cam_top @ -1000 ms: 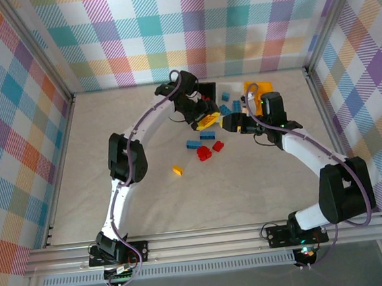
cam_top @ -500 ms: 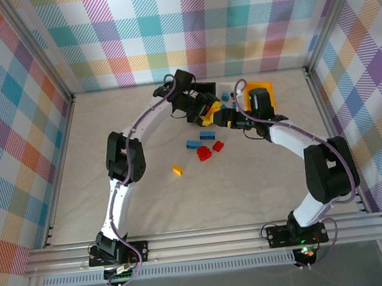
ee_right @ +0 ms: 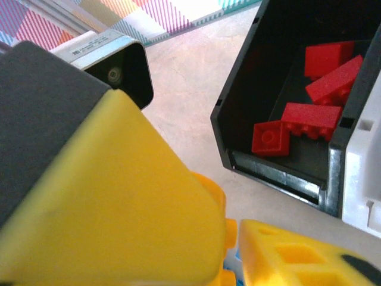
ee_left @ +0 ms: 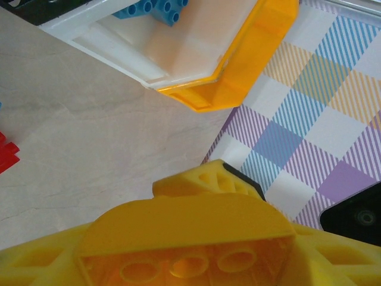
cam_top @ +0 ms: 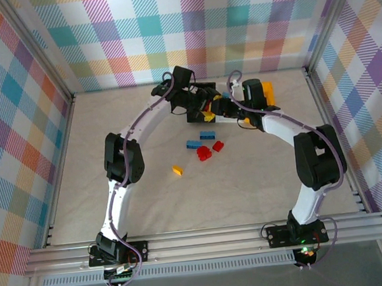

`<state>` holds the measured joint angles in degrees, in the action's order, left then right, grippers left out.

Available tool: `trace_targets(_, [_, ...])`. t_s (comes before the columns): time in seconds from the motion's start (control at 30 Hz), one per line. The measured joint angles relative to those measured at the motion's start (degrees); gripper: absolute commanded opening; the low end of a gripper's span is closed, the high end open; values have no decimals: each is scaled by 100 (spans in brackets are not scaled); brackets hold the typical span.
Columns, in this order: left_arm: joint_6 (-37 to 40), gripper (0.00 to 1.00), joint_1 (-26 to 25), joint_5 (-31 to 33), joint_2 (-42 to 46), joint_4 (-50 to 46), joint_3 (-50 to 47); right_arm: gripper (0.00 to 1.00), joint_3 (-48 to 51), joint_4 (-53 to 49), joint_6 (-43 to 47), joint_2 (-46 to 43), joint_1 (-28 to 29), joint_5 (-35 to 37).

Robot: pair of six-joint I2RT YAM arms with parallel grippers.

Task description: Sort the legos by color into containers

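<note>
Two pincers meet close together at the far middle of the bench (cam_top: 249, 185), just in front of the row of bins. The left pincer (ee_left: 190, 256) is clenched on a yellow brick (ee_left: 178, 223), whose hollow underside with its round tubes faces the left wrist camera; from above the brick shows as a yellow patch at the arm's tip. The right pincer (ee_right: 232, 250) sits right beside it (its yellow fingers crowd the wrist view), and I cannot tell whether it is released or gripping anything, as the gap between the fingers is blurred. Beyond that pincer stands the black bin (ee_right: 238, 89), holding four red bricks (ee_right: 309, 119). Next to it is the white bin (ee_left: 107, 42) with blue bricks (ee_left: 152, 9) inside, and touching its other side is the yellow-orange bin (ee_left: 256, 53). Nearer the arm bases, loose on the bench, lie two blue legos (cam_top: 193, 143), two red legos (cam_top: 204, 153) just beside them, and one small yellow lego (cam_top: 177, 170) a little apart to the left.
</note>
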<state>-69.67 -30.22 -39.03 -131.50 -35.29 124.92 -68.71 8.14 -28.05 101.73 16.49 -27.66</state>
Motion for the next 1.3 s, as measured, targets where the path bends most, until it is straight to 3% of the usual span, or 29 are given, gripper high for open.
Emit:
trace_targets(0.2, [-44,77,-7,-44,0,59,0,18,-9,37,-37,13,4,31])
trace_targets(0.33, [-68,88,-13,-83,0,72,0,17,0,52,20,13,0,72])
trace_targets(0.4, [-90,99,-13,-96,0,81,7,17,13,52,39,11,-2,114])
trace_targets(0.6, [11,100,63,-87,0,-72,164,19,35,-101,39,-48,-142,278])
trace_targets(0.8, [942,100,431,245,223,-1040,586,20,-391,-1121,181,-55,-752,859])
trace_targets(1.1, [2041,100,1121,898,2109,-1547,-1679,22,-2647,-2400,621,1252,-1515,1749])
trace_targets(1.3, [2374,100,1217,1091,2430,-1613,-2439,25,-3392,-3001,896,2175,-1541,2022])
